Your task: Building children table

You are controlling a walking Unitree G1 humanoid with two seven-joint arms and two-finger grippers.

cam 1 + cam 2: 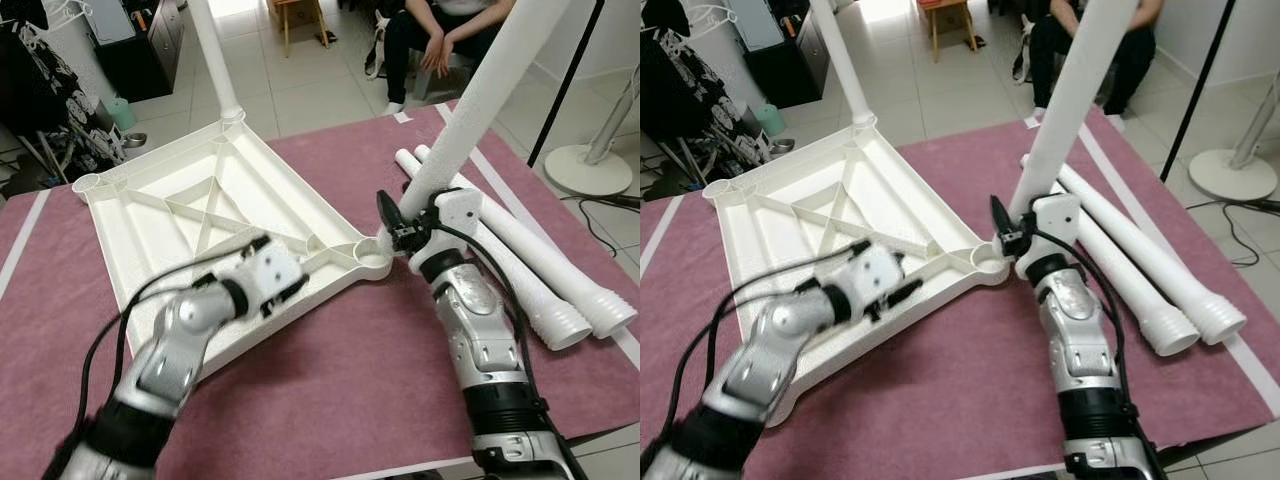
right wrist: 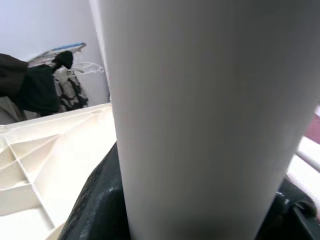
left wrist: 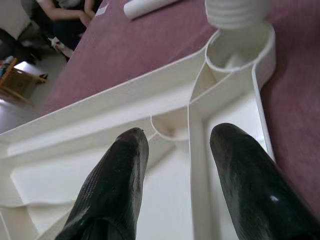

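A white plastic tabletop [image 1: 160,190] lies upside down on the maroon mat [image 1: 340,370]. One white leg [image 1: 212,55] stands fixed in its far corner. My right gripper [image 1: 408,228] is shut on a second white leg [image 1: 480,90], holding it tilted. The leg's ribbed lower end [image 3: 235,12] hovers just over the near-right corner socket [image 1: 372,250]. My left gripper [image 3: 177,145] is open and hovers over the tabletop's underside. Its fingers straddle a rib a short way from that socket. Two more legs [image 1: 520,270] lie on the mat to the right.
A person [image 1: 440,40] sits beyond the mat's far edge. A fan base [image 1: 590,165] and a cable are on the floor at the right. At the far left are a clothes rack [image 1: 40,90] and a dark cabinet [image 1: 150,40], with a wooden stool [image 1: 295,15] behind.
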